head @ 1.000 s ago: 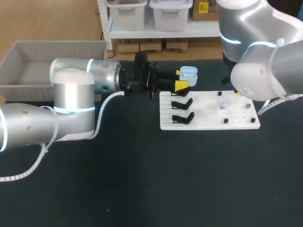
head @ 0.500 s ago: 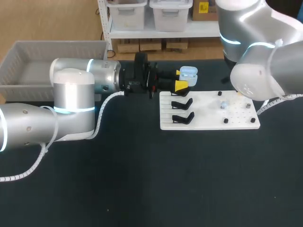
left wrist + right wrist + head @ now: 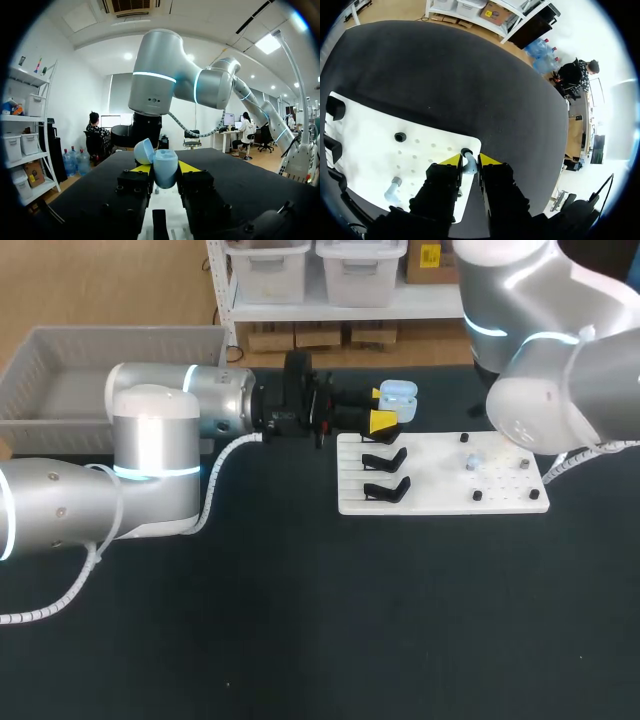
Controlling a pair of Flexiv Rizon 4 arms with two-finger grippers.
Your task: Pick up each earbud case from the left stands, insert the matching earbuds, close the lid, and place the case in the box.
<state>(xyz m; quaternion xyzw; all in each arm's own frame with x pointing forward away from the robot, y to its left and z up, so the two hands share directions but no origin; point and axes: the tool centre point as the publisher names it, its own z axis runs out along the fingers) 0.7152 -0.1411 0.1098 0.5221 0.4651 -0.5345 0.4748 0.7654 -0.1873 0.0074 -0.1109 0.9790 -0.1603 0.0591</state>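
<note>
A light blue earbud case (image 3: 398, 396) with its lid up hangs over the far left corner of the white board (image 3: 440, 502), my left gripper (image 3: 385, 410) shut on it. The left wrist view shows the case (image 3: 165, 169) pinched between both fingers, its lid (image 3: 144, 150) tipped back. My right gripper (image 3: 470, 161) stands over the board's (image 3: 365, 145) far right corner, its fingers closed against a pale blue earbud (image 3: 469, 163) in a black socket. In the head view that gripper is hidden behind my right arm (image 3: 560, 390). A second earbud (image 3: 473, 462) (image 3: 392, 189) stands on the board.
Three empty black stands (image 3: 385, 460) (image 3: 386, 489) sit on the board's left part, and small black pegs (image 3: 477, 495) dot its right part. A grey box (image 3: 60, 370) is at the table's far left. Dark table (image 3: 320, 620) lies open in front.
My right gripper's fingers have come together around the earbud at the board's corner. The left arm and its case have stayed where they were.
</note>
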